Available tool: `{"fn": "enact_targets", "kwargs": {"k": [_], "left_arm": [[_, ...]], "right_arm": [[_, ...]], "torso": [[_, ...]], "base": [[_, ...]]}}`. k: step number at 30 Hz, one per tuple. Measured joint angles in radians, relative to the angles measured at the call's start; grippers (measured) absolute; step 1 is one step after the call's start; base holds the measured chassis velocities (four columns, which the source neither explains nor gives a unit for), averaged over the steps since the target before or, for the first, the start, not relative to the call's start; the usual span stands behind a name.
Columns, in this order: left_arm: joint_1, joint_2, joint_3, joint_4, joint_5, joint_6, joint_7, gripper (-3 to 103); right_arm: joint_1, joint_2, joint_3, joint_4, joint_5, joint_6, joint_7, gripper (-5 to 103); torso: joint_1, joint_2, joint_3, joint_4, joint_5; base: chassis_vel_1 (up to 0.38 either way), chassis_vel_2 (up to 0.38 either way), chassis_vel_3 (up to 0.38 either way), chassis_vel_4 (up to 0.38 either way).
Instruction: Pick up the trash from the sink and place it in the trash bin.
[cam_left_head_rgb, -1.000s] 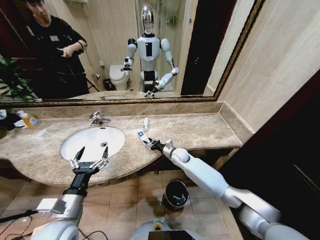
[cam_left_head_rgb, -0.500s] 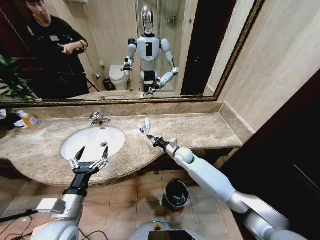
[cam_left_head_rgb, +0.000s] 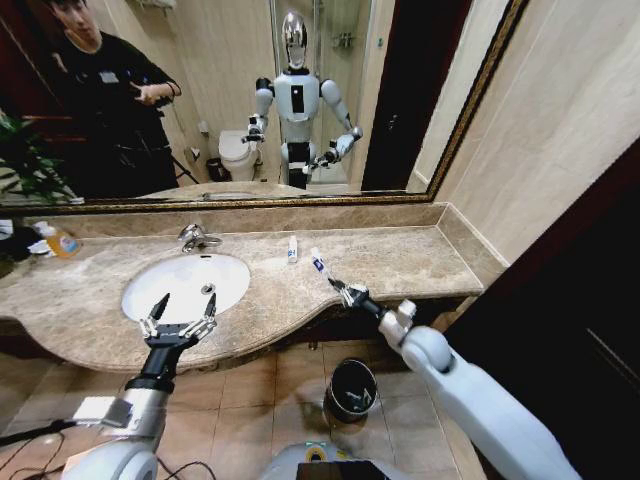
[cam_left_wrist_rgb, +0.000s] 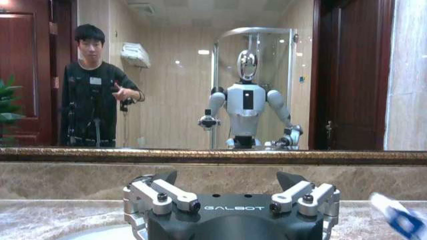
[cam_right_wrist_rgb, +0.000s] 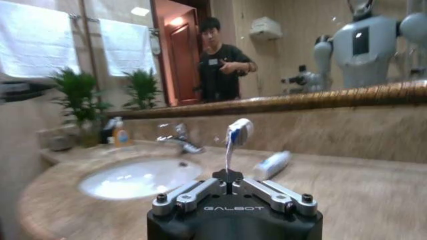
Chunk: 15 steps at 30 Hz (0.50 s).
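Blue-marked flat white packet: blurred for me, cut by the left wrist picture's edge.
Small round black bin: I can't make out its contents.
Beige marble counter: blurred.

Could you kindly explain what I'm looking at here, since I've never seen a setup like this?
This is a two-armed wheeled robot at a bathroom vanity; its white body shows reflected in the wall mirror. One picture comes from a camera on its head, looking down; the other two come from cameras on its wrists. The right gripper is shut on a flat white packet with blue marking, held above the beige marble countertop. The left gripper is open over the front rim of the large white oval sink. A white tube lies on the counter behind. A small round black trash bin stands on the floor below.
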<state>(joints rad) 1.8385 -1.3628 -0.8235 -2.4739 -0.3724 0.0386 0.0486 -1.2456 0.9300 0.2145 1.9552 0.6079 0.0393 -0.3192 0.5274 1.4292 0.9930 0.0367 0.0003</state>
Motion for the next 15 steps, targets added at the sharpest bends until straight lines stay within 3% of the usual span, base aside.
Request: {"fn": "enact_targets", "kwargs": {"k": [1, 9, 15], "left_arm": [[0.000, 0.000, 0.000, 0.000, 0.000, 0.000, 0.000, 100], [0.000, 0.000, 0.000, 0.000, 0.000, 0.000, 0.000, 100], [0.000, 0.000, 0.000, 0.000, 0.000, 0.000, 0.000, 100]], "right_arm": [[-0.071, 0.015, 0.030, -0.004, -0.004, 0.056, -0.041, 0], [-0.235, 0.076, 0.164, -0.109, -0.003, 0.199, -0.208, 0], [-0.282, 0.118, 0.201, -0.223, 0.010, 0.266, -0.245, 0]], "torso": [[0.000, 0.000, 0.000, 0.0000, 0.0001], [0.000, 0.000, 0.000, 0.0001, -0.0003], [0.000, 0.000, 0.000, 0.0001, -0.0004]], "base": [[0.000, 0.000, 0.000, 0.000], [0.000, 0.000, 0.000, 0.000], [0.000, 0.000, 0.000, 0.000]]}}
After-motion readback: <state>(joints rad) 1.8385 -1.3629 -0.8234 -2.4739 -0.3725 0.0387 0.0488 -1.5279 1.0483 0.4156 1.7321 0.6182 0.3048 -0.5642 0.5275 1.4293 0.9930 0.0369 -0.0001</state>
